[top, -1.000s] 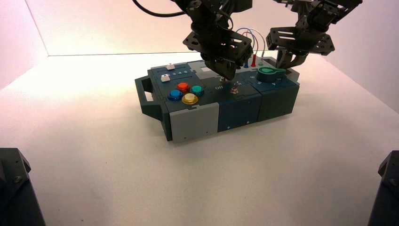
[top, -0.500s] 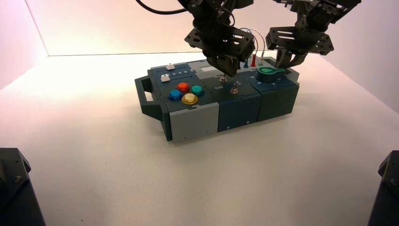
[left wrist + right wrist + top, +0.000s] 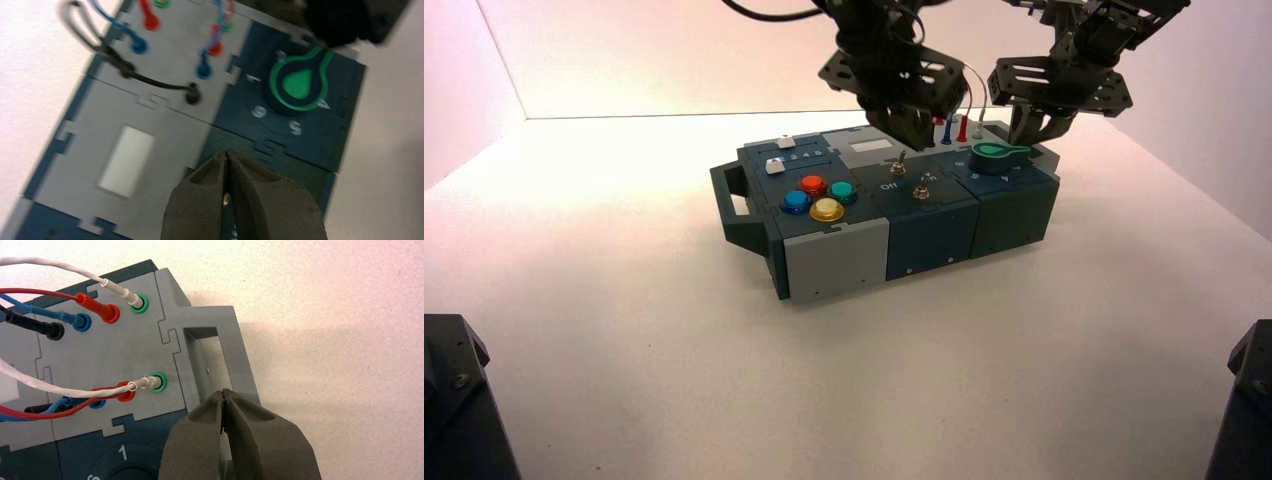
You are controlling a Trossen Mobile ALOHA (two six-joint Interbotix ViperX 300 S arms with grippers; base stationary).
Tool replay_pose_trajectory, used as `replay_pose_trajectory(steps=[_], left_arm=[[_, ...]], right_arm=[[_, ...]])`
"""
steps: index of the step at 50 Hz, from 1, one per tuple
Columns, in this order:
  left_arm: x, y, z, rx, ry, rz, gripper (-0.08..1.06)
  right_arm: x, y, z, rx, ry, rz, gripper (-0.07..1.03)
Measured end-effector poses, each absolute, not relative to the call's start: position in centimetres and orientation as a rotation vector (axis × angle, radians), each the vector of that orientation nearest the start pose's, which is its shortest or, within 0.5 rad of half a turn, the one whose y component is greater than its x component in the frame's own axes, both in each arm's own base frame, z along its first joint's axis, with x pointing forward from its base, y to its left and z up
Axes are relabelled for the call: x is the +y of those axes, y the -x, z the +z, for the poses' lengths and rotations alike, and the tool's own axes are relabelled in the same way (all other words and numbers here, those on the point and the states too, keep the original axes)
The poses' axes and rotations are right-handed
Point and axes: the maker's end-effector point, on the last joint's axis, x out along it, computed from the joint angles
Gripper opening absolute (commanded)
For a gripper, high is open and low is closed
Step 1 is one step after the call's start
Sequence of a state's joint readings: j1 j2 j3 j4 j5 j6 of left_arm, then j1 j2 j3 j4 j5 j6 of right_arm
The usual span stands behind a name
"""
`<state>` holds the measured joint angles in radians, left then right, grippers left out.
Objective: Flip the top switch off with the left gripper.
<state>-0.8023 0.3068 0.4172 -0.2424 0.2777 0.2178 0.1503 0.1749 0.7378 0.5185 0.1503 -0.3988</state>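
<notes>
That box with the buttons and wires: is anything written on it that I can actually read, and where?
"Off": white, on the box top beside the top switch.
"1": white, by the green knob, in the right wrist view.
"5": by the same knob, in the left wrist view; the other digits around it are blurred.
Digits beside the white sliders: too small to read.
Mark near the second switch: unreadable.

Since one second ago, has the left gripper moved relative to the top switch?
Yes. The left gripper has risen and pulled back from the top switch, now hovering above the box's rear, fingers shut.
</notes>
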Motion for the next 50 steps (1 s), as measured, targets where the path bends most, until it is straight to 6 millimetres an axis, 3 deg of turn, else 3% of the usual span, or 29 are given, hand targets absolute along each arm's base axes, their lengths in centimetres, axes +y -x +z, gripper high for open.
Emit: replay_pose_trajectory(steps=[50], left_arm=[[-34.11,-31.45,3.86,1.007,-0.369,-0.783,-0.03]], right_arm=[[7.04,-38.14,2.06,1.066,-0.066,0.149,-0.02]])
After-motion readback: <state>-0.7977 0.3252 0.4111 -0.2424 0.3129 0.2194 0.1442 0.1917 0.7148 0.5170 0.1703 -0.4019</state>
